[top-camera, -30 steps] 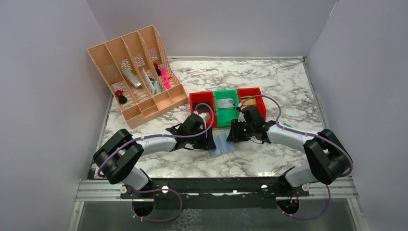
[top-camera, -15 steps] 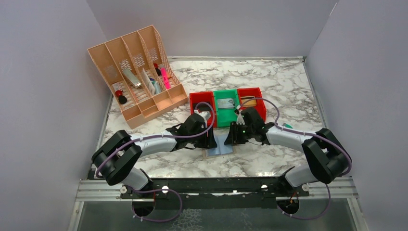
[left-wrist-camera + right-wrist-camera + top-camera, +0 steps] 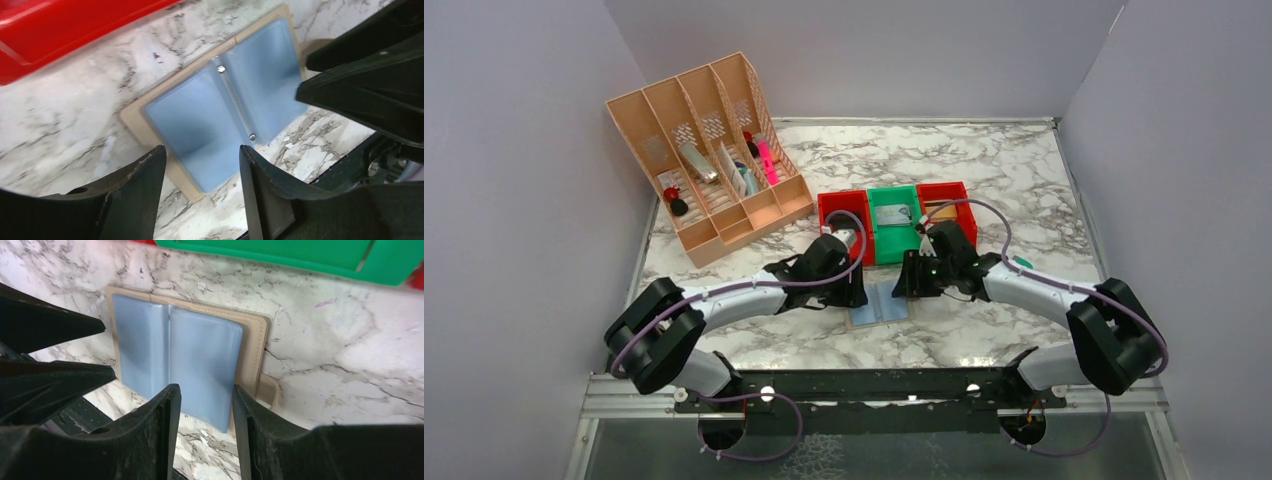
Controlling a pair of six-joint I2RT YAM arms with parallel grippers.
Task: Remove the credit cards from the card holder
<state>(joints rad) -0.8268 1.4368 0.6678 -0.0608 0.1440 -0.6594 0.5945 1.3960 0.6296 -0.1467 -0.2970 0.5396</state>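
The card holder (image 3: 879,303) lies open and flat on the marble table, pale blue-grey panels up and a tan border round them. It also shows in the left wrist view (image 3: 220,115) and in the right wrist view (image 3: 185,357), where its tan snap tab sticks out at the right. No card shows in its panels. My left gripper (image 3: 856,290) is open and empty just above its left half (image 3: 201,152). My right gripper (image 3: 908,282) is open and empty just above its right half (image 3: 205,389). A grey card (image 3: 891,215) lies in the green bin.
A red bin (image 3: 842,222), the green bin (image 3: 894,240) and another red bin (image 3: 946,192) stand in a row right behind the holder. A tan desk organiser (image 3: 709,150) with a few things in it stands at the back left. Walls close in the table on three sides.
The card holder has shifted a little to the left and lies flatter. Both grippers stay over it, and the left arm's elbow has swung left.
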